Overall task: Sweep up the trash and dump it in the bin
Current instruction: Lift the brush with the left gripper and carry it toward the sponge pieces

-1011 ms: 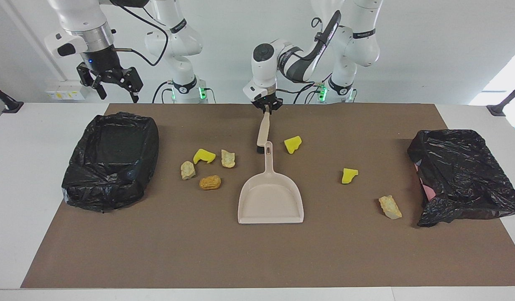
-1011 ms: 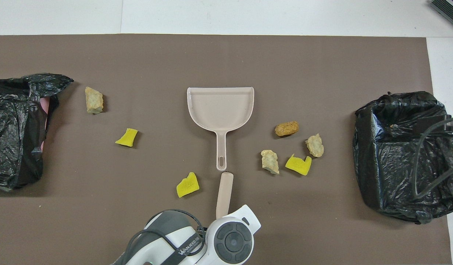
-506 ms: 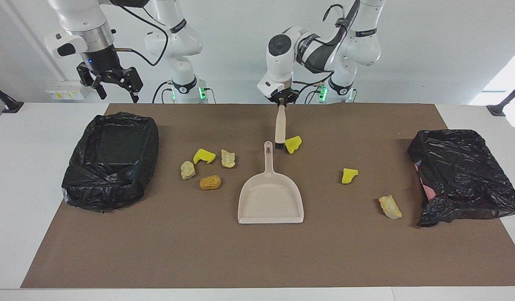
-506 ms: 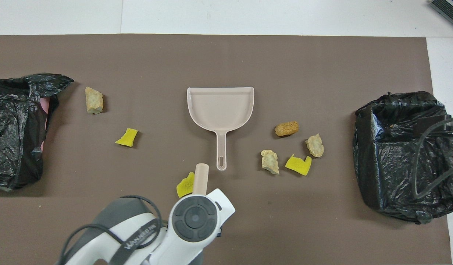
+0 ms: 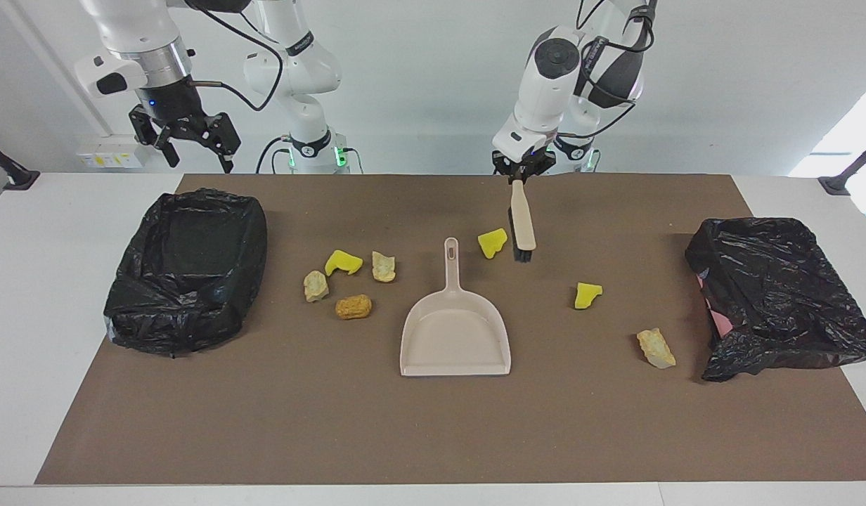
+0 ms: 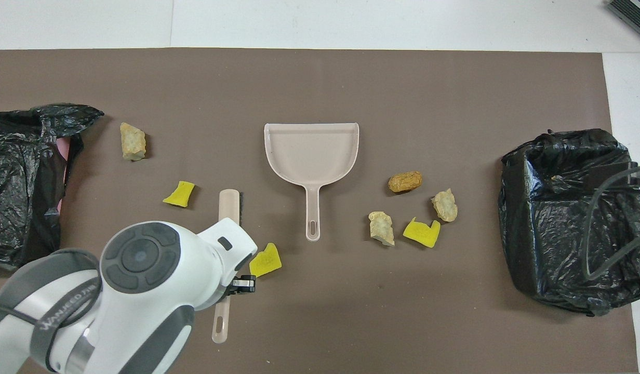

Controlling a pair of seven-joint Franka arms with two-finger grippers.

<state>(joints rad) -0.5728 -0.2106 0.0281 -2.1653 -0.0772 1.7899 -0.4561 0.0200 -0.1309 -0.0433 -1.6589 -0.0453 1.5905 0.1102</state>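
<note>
My left gripper (image 5: 517, 176) is shut on the handle of the beige brush (image 5: 522, 221) (image 6: 229, 205). The black bristles hang high over the mat, just beside a yellow trash chunk (image 5: 492, 243) (image 6: 265, 261), toward the left arm's end. Another yellow chunk (image 5: 587, 295) and a beige chunk (image 5: 656, 348) lie farther toward that end. Several chunks, among them an orange-brown one (image 5: 353, 306) (image 6: 404, 181), lie between the dustpan (image 5: 455, 330) (image 6: 312, 153) and the black-lined bin (image 5: 187, 267) (image 6: 569, 218). My right gripper (image 5: 197, 158) waits open, high over the bin's edge.
A second black bag (image 5: 777, 295) (image 6: 18, 182) with something pink under it lies at the left arm's end of the brown mat (image 5: 433, 436). White table shows around the mat.
The left arm has carried the brush from the dustpan's handle past the yellow chunk, toward its own end of the table. The right arm has not moved.
</note>
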